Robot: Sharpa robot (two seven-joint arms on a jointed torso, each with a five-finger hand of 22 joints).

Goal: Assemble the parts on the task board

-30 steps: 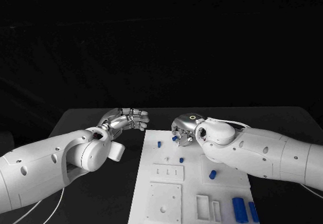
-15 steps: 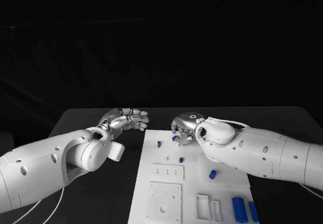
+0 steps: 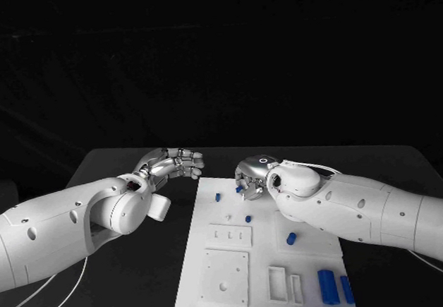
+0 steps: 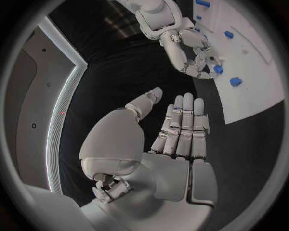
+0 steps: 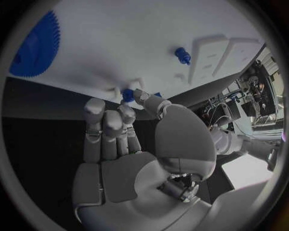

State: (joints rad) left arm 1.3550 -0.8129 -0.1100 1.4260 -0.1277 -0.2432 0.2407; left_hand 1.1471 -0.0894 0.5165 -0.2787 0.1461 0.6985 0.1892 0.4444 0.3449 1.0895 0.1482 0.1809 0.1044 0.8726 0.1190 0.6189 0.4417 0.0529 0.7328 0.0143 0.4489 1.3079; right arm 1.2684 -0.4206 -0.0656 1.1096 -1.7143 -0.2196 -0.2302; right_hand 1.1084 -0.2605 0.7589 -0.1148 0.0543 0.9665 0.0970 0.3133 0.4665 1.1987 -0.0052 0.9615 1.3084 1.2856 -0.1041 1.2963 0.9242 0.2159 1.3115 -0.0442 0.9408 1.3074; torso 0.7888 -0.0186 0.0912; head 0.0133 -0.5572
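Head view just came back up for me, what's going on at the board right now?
The right hand is at the far end of the task board, pinching a small blue part against the board's surface. The left hand hovers over the black table beside the board's far left corner, fingers apart, holding nothing. Other blue parts lie loose on the board, among them two long ones near its close right corner.

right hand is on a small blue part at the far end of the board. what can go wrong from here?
1. The right hand holds the small blue part only at its fingertips, so it may slip or tilt.
2. Its fingers work close to the board edge, so a dropped part could roll onto the black table.
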